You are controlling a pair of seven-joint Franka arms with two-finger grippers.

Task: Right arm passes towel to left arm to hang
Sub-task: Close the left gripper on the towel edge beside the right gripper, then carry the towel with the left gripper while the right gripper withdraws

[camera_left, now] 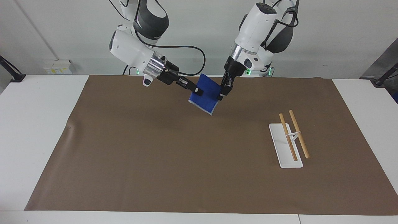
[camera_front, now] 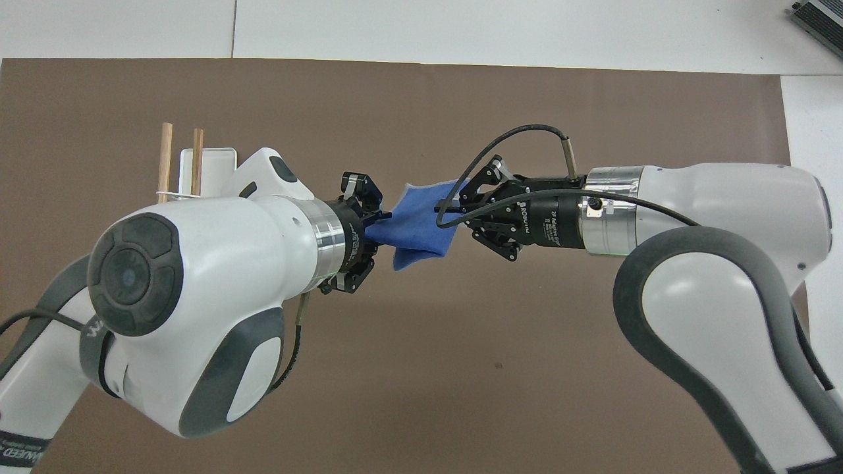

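Mid-handover above surface: right claw (camera_left: 198, 91) clamped towel (camera_left: 205, 97); left claw (camera_left: 221, 95) at its edge, grip unclear. Next: secure, release.

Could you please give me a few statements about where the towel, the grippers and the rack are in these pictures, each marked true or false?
1. The small bright-blue cloth towel lies flat on the brown mat. False: it is held up in the air.
2. The right gripper is shut on the towel. True.
3. The left gripper is at the towel's edge. True.
4. The towel hangs on the two wooden rods of the white rack. False: the rods are bare.
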